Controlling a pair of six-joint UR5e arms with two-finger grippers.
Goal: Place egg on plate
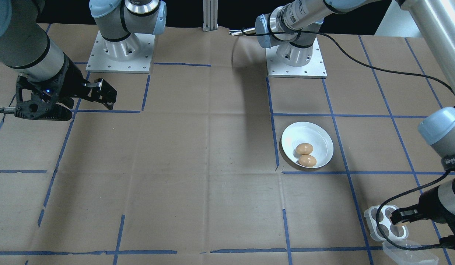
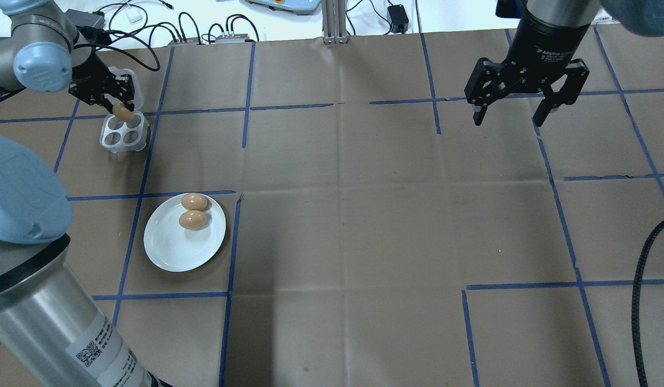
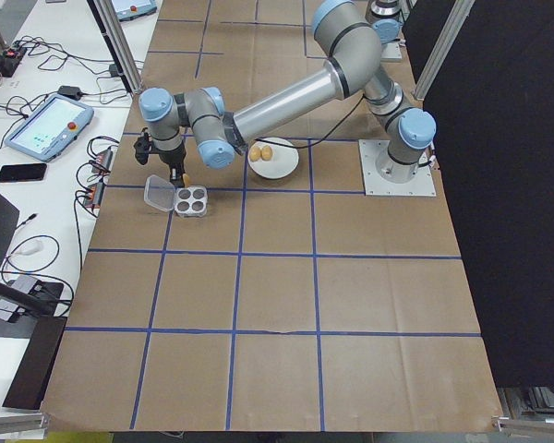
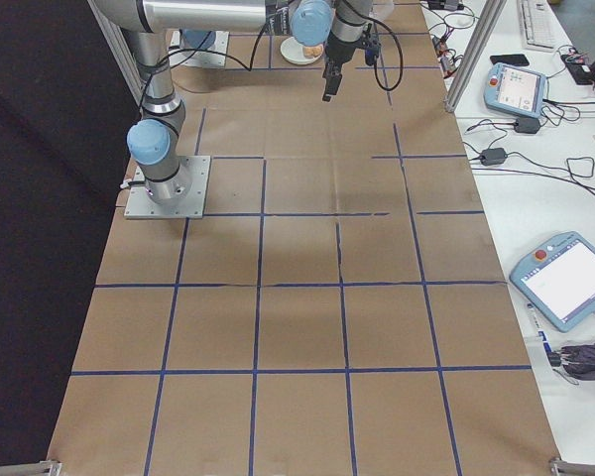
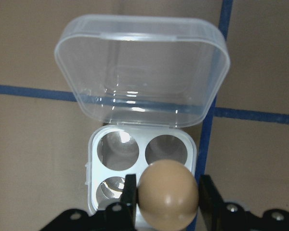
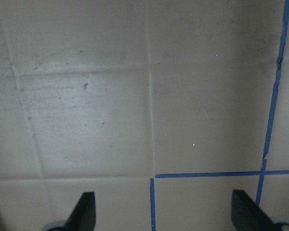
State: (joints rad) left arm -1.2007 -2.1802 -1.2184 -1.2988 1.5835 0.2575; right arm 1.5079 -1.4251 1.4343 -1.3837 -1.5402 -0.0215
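Observation:
My left gripper is shut on a brown egg and holds it just above the small white four-hole egg tray; the same egg shows over the tray in the overhead view. The round white plate lies nearer the robot, with two brown eggs lying on its far side. In the front-facing view the plate sits right of centre. My right gripper hangs open above bare paper, far from the plate.
The tray's clear plastic lid lies open behind it. Brown paper with blue tape lines covers the table. Both arm bases stand at the robot's edge. A black cable runs along the right side.

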